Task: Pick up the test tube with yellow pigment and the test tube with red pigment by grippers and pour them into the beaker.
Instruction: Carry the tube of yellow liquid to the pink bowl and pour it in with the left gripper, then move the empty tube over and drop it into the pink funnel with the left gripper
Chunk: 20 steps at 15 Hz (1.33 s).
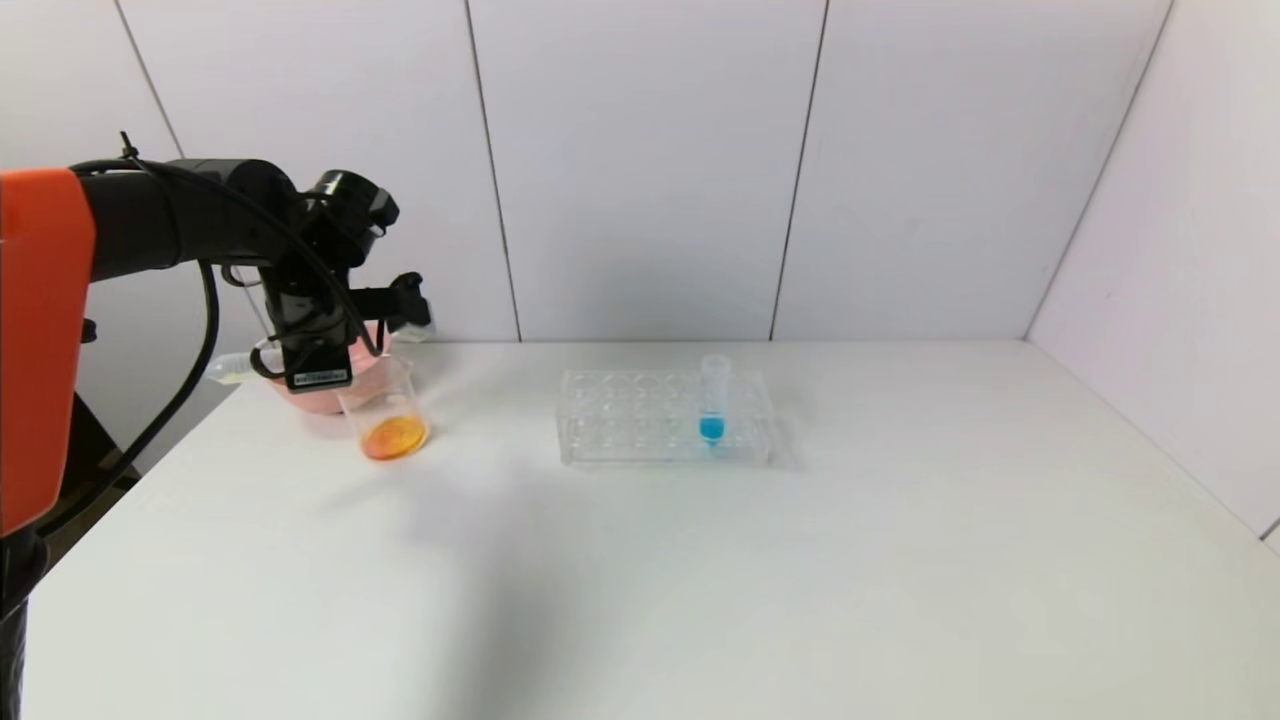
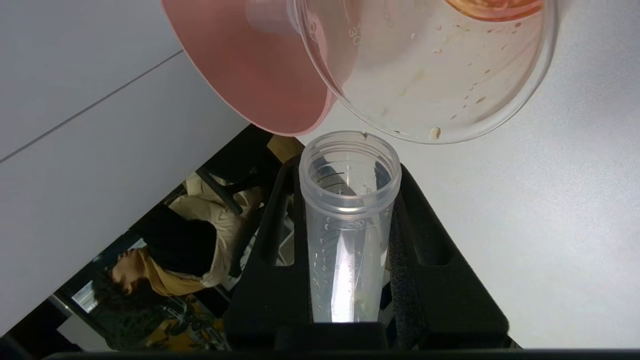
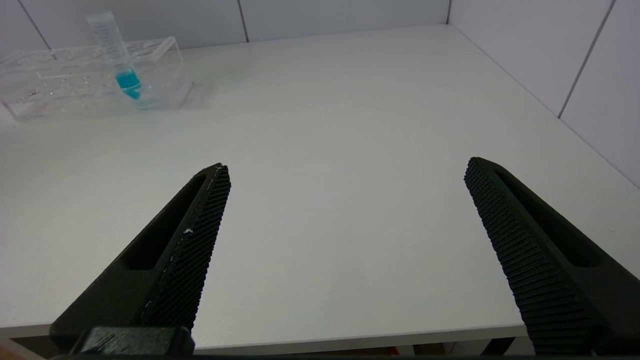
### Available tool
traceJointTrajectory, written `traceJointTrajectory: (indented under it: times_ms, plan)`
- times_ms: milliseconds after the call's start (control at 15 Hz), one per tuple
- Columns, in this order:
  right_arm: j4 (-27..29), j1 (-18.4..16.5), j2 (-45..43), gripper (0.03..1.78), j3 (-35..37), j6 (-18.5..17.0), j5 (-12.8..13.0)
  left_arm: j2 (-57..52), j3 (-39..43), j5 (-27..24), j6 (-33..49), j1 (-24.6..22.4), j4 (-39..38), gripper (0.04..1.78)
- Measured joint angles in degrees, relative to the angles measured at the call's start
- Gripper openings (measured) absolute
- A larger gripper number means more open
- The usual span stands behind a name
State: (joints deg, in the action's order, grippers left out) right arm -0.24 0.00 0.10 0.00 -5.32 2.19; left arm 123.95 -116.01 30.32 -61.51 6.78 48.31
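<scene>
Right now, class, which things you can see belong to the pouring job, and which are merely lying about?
Part of the job:
- left gripper, shut on an emptied test tube tipped at the beaker's lip
- beaker, holding orange liquid
- right gripper, open, idle above the table
- pink bowl, for emptied tubes

Just lying about:
- tube rack
- blue-liquid tube

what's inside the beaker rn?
A shallow pool of orange liquid sits at the bottom of the beaker, with droplets on its inner wall. The left gripper holds an emptied tube at its rim, hiding part of it.
</scene>
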Motion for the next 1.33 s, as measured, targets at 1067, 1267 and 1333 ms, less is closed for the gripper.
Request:
traceJointTrajectory:
  times_ms: [1067,1267,1333]
  plan:
    - [0.00,0.00,0.00,1.71,0.00,-0.02,0.00,-8.11,3.96,-31.39,29.35,-11.11,-8.09,0.45]
    - [0.00,0.00,0.00,1.71,0.00,0.00,0.01,-10.64,11.07,-30.94,46.06,-12.42,-23.59,0.45]
    - [0.00,0.00,0.00,1.71,0.00,0.00,0.00,-11.54,14.47,-30.16,50.23,-12.73,-29.29,0.45]
